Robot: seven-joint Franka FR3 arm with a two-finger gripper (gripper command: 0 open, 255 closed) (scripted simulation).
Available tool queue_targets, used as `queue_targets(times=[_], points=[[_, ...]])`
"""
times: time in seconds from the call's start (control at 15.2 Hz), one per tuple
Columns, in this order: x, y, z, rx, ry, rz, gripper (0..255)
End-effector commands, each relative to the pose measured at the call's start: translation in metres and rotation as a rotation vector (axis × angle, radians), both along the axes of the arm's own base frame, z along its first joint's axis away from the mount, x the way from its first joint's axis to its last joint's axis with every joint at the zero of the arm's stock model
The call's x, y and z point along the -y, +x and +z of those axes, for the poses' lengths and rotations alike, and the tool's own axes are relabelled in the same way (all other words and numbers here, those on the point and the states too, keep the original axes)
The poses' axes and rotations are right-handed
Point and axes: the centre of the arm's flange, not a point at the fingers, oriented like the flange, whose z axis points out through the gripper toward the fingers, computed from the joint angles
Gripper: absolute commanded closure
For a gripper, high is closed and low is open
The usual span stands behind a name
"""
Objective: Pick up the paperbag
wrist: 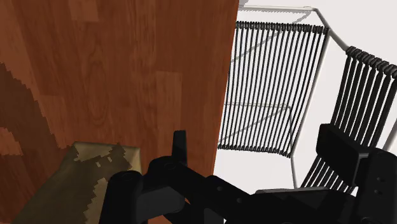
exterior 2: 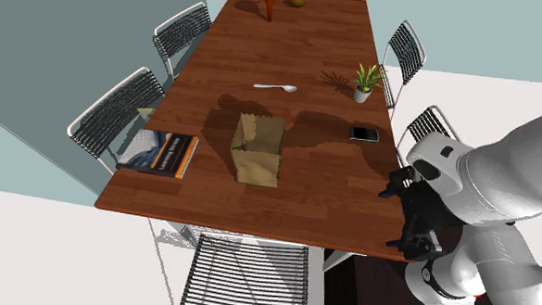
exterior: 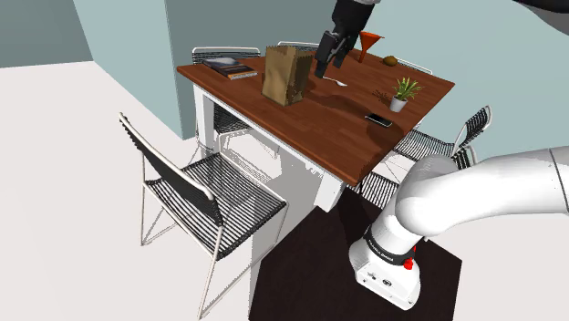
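Wire chairs [exterior 2: 120,114]: five counted in the second exterior view. Two stand at the table's left side, two at its right side and one at its near end.
Table [exterior 2: 324,42]: one, of red-brown wood, carrying all the small things.
Book [exterior 2: 162,153]: one, lying flat at the left edge, just left of the bag.
Paper bag [exterior: 284,75]: one, brown, standing upright with its top open. It is in the near half of the table, between the book and the phone.
Spoon [exterior 2: 276,87]: one, white, lying flat, farther than the bag.
Funnel [exterior 2: 270,3]: one, orange, at the far end.
Brown round thing [exterior 2: 297,1]: one, small, just right of the funnel.
Plant [exterior 2: 364,82]: one, in a white pot, by the right edge.
Phone [exterior 2: 363,133]: one, dark, flat, nearer than the plant.
Claw [exterior: 329,69]: one, black, its fingers standing apart with nothing between them. In the shoulder view it hangs just right of the bag, near its top edge. In the wrist view the bag's top corner lies beside one finger [wrist: 180,149], outside the gap.
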Motion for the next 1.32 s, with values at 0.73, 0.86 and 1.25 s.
queue_targets(times=[0.73,0.86,1.25], points=[[0.074,0.132,-0.013,-0.038,0.028,-0.072,0],[0.089,0.155,-0.016,-0.045,0.033,-0.086,0],[0.134,0.224,-0.027,-0.065,0.048,-0.125,0]])
